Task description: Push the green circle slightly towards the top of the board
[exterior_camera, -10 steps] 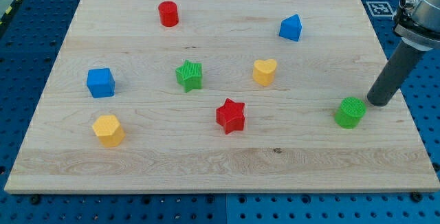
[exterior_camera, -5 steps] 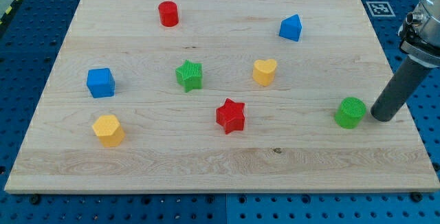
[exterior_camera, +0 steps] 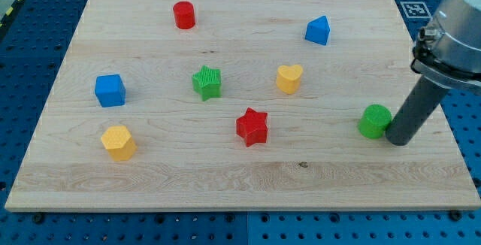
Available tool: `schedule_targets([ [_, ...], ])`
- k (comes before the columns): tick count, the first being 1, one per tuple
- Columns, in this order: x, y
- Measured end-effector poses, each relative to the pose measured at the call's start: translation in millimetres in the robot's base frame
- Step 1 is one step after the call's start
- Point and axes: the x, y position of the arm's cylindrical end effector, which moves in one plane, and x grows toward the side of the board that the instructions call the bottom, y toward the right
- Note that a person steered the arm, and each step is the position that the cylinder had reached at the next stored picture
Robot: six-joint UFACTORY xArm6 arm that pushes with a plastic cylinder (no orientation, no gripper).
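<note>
The green circle (exterior_camera: 373, 121) stands on the wooden board (exterior_camera: 240, 177) near its right edge, a little below mid-height. My tip (exterior_camera: 397, 140) rests on the board right against the circle's lower right side, touching it. The dark rod rises from there up and to the right.
Other blocks on the board: a red cylinder (exterior_camera: 183, 15) at the top left, a blue wedge-like block (exterior_camera: 318, 31) at the top right, a yellow heart (exterior_camera: 288, 78), a green star (exterior_camera: 207, 82), a red star (exterior_camera: 252, 127), a blue cube (exterior_camera: 110, 90) and a yellow hexagon (exterior_camera: 118, 142).
My tip has moved down and to the left, from the circle's upper right to its lower right. The green circle has shifted slightly left and up.
</note>
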Motion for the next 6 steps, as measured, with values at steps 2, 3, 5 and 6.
schedule_targets([
  [2, -6.2, -31.4],
  [3, -6.2, -55.0],
  [5, -20.5, -58.2],
  [6, -21.7, -58.7],
])
